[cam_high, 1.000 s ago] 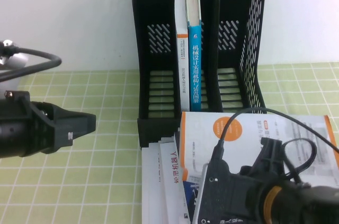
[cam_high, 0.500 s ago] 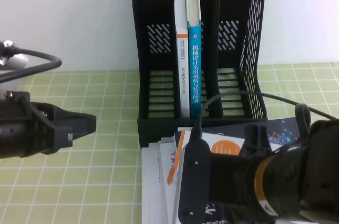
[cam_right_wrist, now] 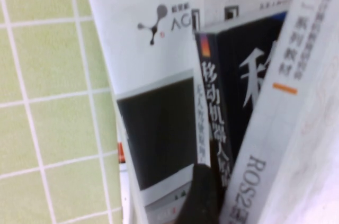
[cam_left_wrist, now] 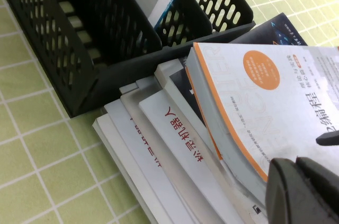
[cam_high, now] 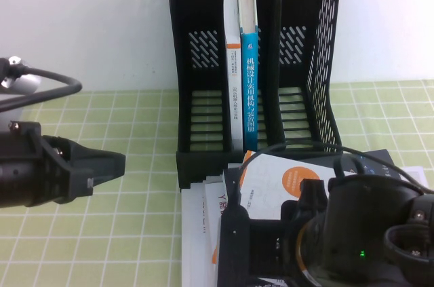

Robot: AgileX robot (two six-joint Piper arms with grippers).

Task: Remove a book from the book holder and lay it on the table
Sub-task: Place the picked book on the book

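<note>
The book holder (cam_high: 254, 70) stands upright at the rear of the surface (cam_high: 135, 205), against the white wall. Its middle compartment holds two upright volumes: a white-spined book (cam_high: 232, 63) and, touching it, a blue-spined book (cam_high: 250, 87). You will find the left and right compartments without contents.

The book (cam_high: 285, 178), white-covered with an orange edge strip and orange circle, lies flat just in front of the holder's base, on top of a fanned stack of other books (cam_left_wrist: 159, 144). A black-covered book (cam_high: 380, 161) shows beneath it on the right side. The stack's near edges overhang one another toward the robot.

The right gripper (cam_right_wrist: 204, 203) sits low over the near end of the stack, beside the white spine marked ROS2; you cannot tell from the views how wide its jaws stand or whether they grip anything.

The left gripper (cam_high: 112, 165) hovers well left of the holder, jaws together and holding nothing. Open green checked cloth lies between it and the stack.
</note>
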